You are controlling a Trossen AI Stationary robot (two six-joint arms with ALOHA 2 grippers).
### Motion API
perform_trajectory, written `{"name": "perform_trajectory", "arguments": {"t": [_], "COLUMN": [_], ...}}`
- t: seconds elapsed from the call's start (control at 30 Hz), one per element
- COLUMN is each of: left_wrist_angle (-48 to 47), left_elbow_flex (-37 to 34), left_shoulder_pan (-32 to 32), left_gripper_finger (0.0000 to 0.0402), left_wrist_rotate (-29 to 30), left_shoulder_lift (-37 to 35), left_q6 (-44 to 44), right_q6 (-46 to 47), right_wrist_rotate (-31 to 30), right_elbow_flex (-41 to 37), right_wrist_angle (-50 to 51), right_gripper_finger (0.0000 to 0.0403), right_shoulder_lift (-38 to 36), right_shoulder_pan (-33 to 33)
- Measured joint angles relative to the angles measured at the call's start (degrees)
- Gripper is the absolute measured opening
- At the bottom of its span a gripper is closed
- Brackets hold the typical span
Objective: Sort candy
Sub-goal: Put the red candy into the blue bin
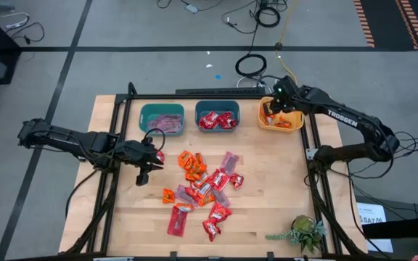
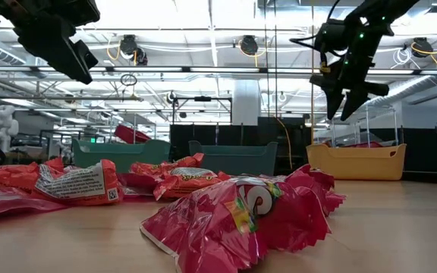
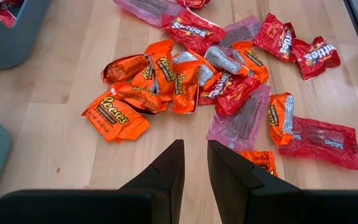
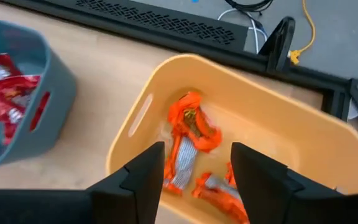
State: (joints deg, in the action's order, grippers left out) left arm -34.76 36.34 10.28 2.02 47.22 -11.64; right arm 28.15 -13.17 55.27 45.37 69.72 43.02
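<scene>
Wooden tabletop [image 1: 267, 217] carries the candy [image 1: 202, 185] scattered mid-table. Left gripper [image 1: 149, 158] hovers just left of it, nearly closed, empty; right gripper [image 4: 194, 163] hangs parted, empty, over the yellow bin [image 4: 303, 134].

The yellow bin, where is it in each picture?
High view: yellow bin top right, under the right pincer.
Low view: right side, far back.
Left wrist view: not in it.
Right wrist view: centre, orange candy inside.
Shared landmark: the neighbouring teal bin.
</scene>
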Motion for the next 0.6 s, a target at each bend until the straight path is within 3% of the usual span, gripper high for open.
{"name": "perform_trajectory", "arguments": {"t": [0.27,0.6], "left_wrist_angle": [0.0,-0.1], "left_elbow_flex": [0.0,0.0], "left_shoulder_pan": [0.0,0.0], "left_gripper_finger": [0.008,0.008], "left_wrist_rotate": [0.0,0.0], "left_shoulder_lift": [0.0,0.0], "left_q6": [0.0,0.3], "right_q6": [7.0,15.6], "right_wrist_rotate": [-0.2,0.0], "right_elbow_flex": [0.0,0.0], "right_wrist_angle": [5.4,1.9], "right_gripper_finger": [0.014,0.0134], "right_shoulder_lift": [-3.4,-4.7], "right_shoulder_pan": [-8.9,-25.5]}}
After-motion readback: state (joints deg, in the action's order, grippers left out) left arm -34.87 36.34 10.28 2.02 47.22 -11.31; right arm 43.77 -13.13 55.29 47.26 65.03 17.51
